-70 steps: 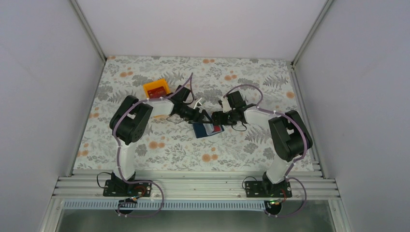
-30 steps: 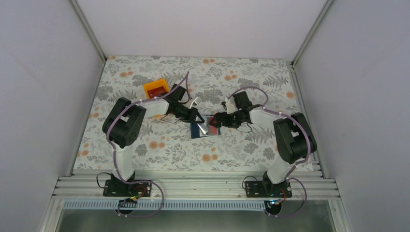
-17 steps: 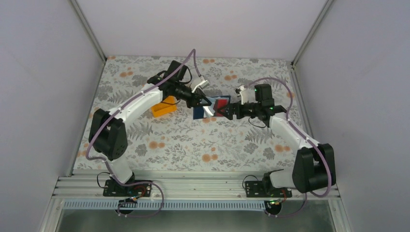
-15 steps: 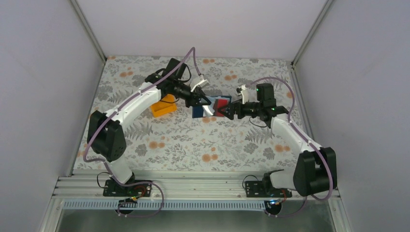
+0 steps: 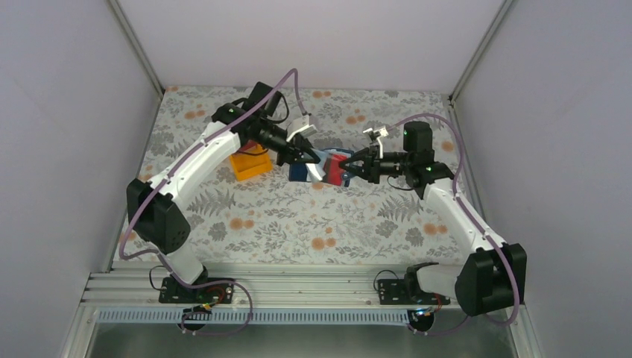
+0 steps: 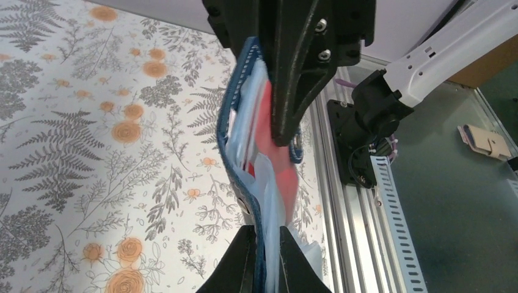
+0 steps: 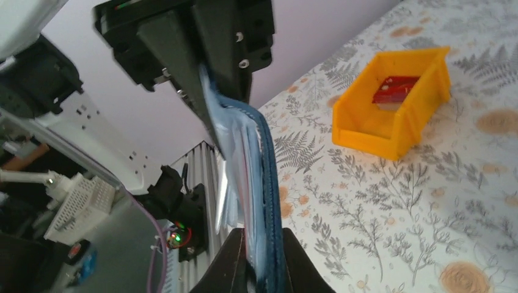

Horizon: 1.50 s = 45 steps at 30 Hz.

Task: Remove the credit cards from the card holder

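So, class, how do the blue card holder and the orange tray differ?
The card holder is blue, thin and folded; the tray is an orange open box. The card holder is held up by the left gripper and right gripper; the tray sits on the table. Both hold something red.

Top cam high, rear; wrist cams close-up, both on card holder (image 6: pixel 227 128)
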Each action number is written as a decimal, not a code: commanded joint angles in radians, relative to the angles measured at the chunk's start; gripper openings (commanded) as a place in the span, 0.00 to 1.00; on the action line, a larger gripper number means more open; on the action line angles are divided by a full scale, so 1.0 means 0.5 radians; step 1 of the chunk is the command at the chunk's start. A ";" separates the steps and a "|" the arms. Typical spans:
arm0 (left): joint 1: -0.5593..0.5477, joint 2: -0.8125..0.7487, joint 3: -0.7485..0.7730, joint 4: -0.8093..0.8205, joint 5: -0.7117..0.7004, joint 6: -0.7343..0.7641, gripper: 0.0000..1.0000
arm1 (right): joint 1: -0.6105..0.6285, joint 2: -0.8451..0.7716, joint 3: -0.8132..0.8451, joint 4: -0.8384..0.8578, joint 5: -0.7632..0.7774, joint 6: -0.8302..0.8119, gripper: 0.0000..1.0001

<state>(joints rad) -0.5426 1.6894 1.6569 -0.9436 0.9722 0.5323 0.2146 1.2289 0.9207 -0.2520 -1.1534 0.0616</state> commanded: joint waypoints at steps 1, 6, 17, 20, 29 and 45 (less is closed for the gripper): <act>-0.006 -0.055 0.056 -0.036 0.074 0.077 0.02 | -0.004 -0.050 0.049 -0.007 -0.094 -0.045 0.05; 0.039 -0.071 0.074 0.054 -0.011 -0.025 0.08 | -0.002 -0.111 0.040 -0.020 -0.022 -0.043 0.04; 0.425 0.028 0.302 0.222 -0.380 -0.401 0.26 | 0.191 0.027 0.291 -0.504 2.193 0.444 0.04; 0.318 0.022 0.327 0.194 -0.290 -0.358 0.33 | 0.361 0.110 0.374 -0.563 2.439 0.510 0.04; -0.068 0.032 -0.036 0.475 0.038 -0.546 0.37 | 0.543 0.225 0.475 -0.327 1.869 0.465 0.04; 0.098 0.065 -0.377 0.825 -0.188 -0.917 0.41 | 0.532 0.101 0.416 -0.141 1.226 0.333 0.04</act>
<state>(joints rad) -0.5404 1.7470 1.4876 -0.5877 0.9108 0.1051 0.4732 1.3228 1.1172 -0.3771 -0.4282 0.2668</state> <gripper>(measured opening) 0.405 0.101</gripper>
